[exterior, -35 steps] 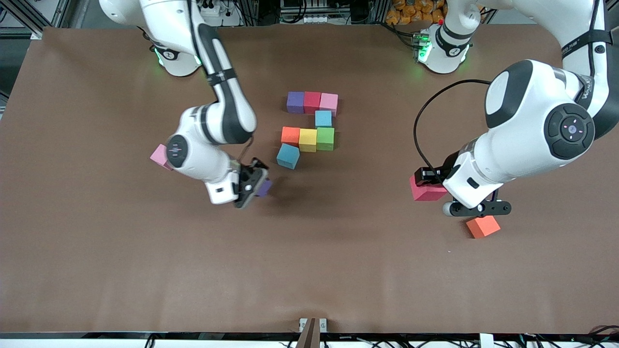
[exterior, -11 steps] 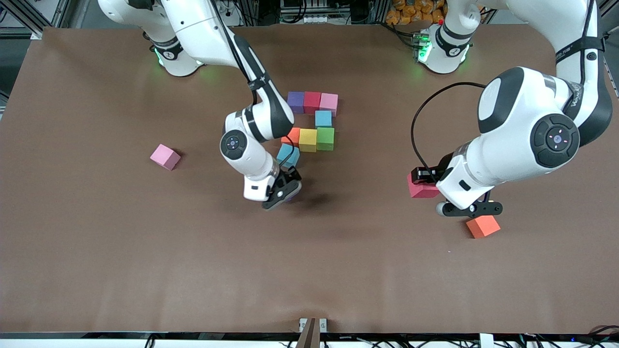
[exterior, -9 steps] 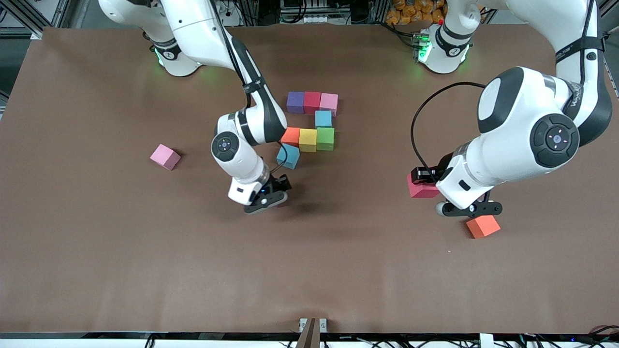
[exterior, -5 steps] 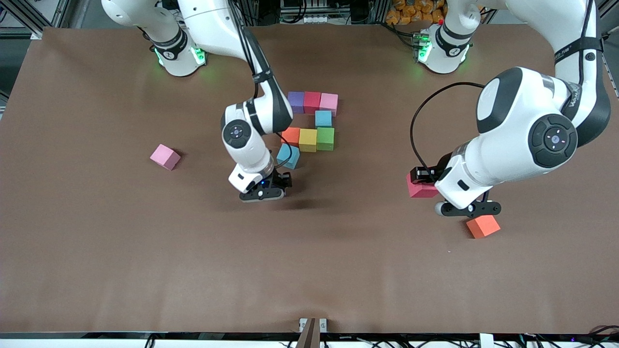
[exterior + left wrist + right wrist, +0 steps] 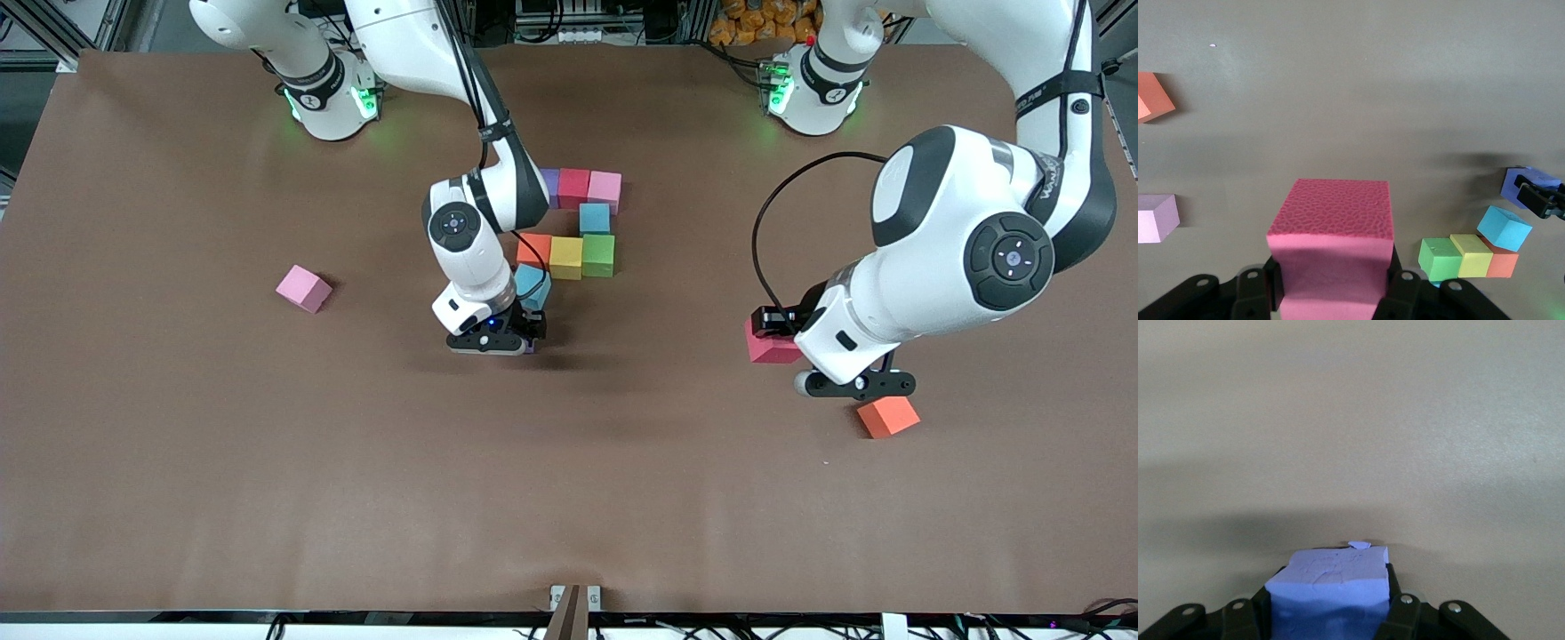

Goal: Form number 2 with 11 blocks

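A robotics lab. Two white robot arms (image 5: 471, 240) are bolted to a table (image 5: 178, 444) covered in plain brown sheeting, their bases (image 5: 324, 98) lit green. Metal framing, power strips and tangled cables (image 5: 569, 22) run along the table's edge by the bases. Small foam cubes (image 5: 582, 253) lie scattered.

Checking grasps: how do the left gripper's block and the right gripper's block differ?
The left gripper holds a red block; the right gripper holds a purple block. The red one hangs near the loose orange block; the purple one is beside the tilted blue block. Both are firmly clamped.
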{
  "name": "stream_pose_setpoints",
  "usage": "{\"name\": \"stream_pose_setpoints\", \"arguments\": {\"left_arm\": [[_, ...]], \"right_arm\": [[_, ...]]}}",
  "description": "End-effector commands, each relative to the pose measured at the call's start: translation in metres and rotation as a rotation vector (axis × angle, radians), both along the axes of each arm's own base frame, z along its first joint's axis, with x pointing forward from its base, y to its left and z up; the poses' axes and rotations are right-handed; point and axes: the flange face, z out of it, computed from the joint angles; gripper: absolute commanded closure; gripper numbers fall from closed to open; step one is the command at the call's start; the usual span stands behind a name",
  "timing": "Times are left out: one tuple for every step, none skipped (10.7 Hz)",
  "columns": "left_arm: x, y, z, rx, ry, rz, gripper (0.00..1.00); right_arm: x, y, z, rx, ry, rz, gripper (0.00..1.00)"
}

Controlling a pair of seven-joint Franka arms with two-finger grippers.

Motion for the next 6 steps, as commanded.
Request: {"name": "stream_pose_setpoints", "arguments": {"left_arm": [[-0.0012, 0.0007, -0.0006, 0.014, -0.007, -0.048, 0.43], [-0.0009, 0.0016, -0.0006, 0.012, -0.007, -0.054, 0.43], [-0.0011, 0.0016, -0.0007, 0.012, -0.006, -0.054, 0.43], [-0.0012, 0.0017, -0.0014, 0.012, -0.004, -0.054, 0.43], [-0.0011, 0.0029, -0.0029, 0.015, -0.002, -0.053, 0.43], [-0.0014, 0.002, -0.0029, 0.013, -0.001, -0.054, 0.43]], "right_arm": [[-0.0087, 0.0034, 0.0006, 0.002, -0.01, -0.037, 1.0], [-0.0113, 0.0063, -0.0002, 0.003, -0.009, -0.041, 1.0], [-0.0125, 0.0079, -0.0003, 0.005, -0.007, -0.05, 1.0], [-0.0152, 0.0108, -0.0012, 0.003, -0.005, -0.044, 1.0], [-0.016, 0.011, -0.0017, 0.003, -0.005, -0.045, 1.0], [-0.0176, 0.0119, -0.0027, 0.001, -0.002, -0.043, 1.0]]}}
